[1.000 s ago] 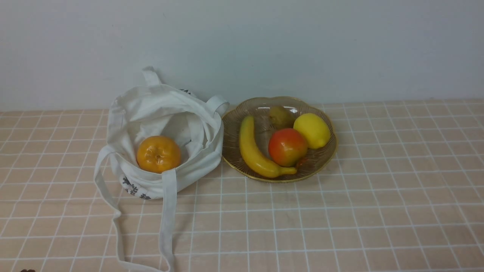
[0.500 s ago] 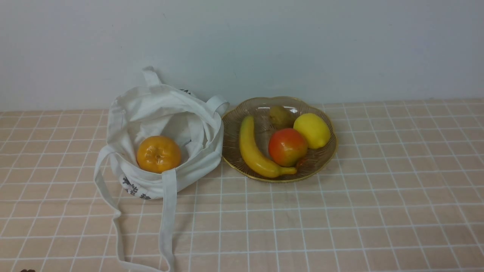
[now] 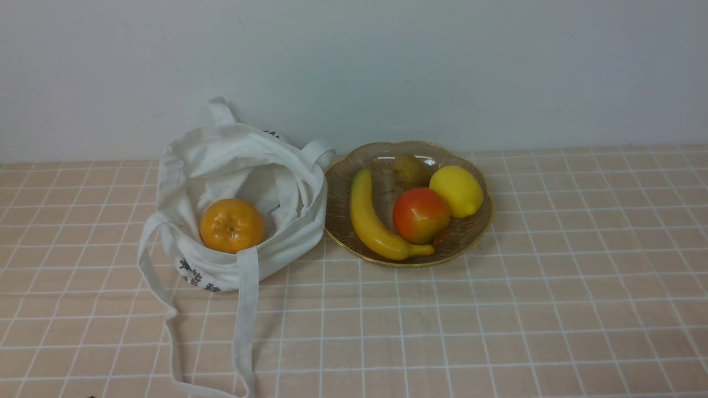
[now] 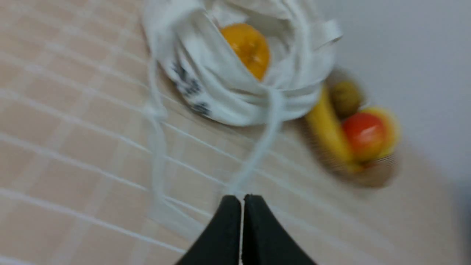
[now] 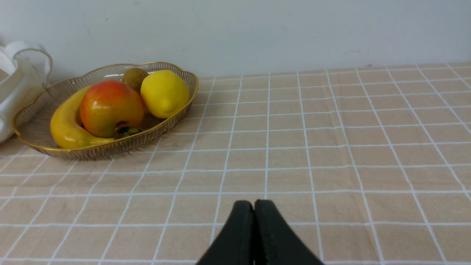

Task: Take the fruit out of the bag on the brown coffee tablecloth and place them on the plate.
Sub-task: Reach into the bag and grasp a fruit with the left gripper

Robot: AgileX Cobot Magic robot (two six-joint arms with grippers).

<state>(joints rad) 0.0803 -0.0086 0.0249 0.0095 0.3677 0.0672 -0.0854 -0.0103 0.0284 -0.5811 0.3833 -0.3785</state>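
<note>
The orange fruit [image 3: 232,225] lies inside the open white bag [image 3: 243,160] on the checked tablecloth [image 3: 498,309]; one strap [image 3: 246,309] trails toward the front edge. To the bag's right stands the ribbed, gold-rimmed plate [image 3: 410,264]. The blurred left wrist view shows my left gripper [image 4: 241,200] shut and empty, above the cloth, short of the bag [image 4: 228,95] and the fruit [image 4: 246,48]. My right gripper [image 5: 254,204] is shut and empty over bare cloth, well away from the plate [image 5: 110,149].
The plate holds a banana [image 3: 373,221], a red-and-yellow apple-like fruit [image 3: 421,215], a lemon [image 3: 456,191] and a small brownish fruit [image 3: 409,168]. A pale wall [image 3: 387,66] closes off the back just behind the bag and plate.
Bag, fruit and plate have not moved. A small dark tip at the lower left edge of the front view has shifted right and almost left the frame.
</note>
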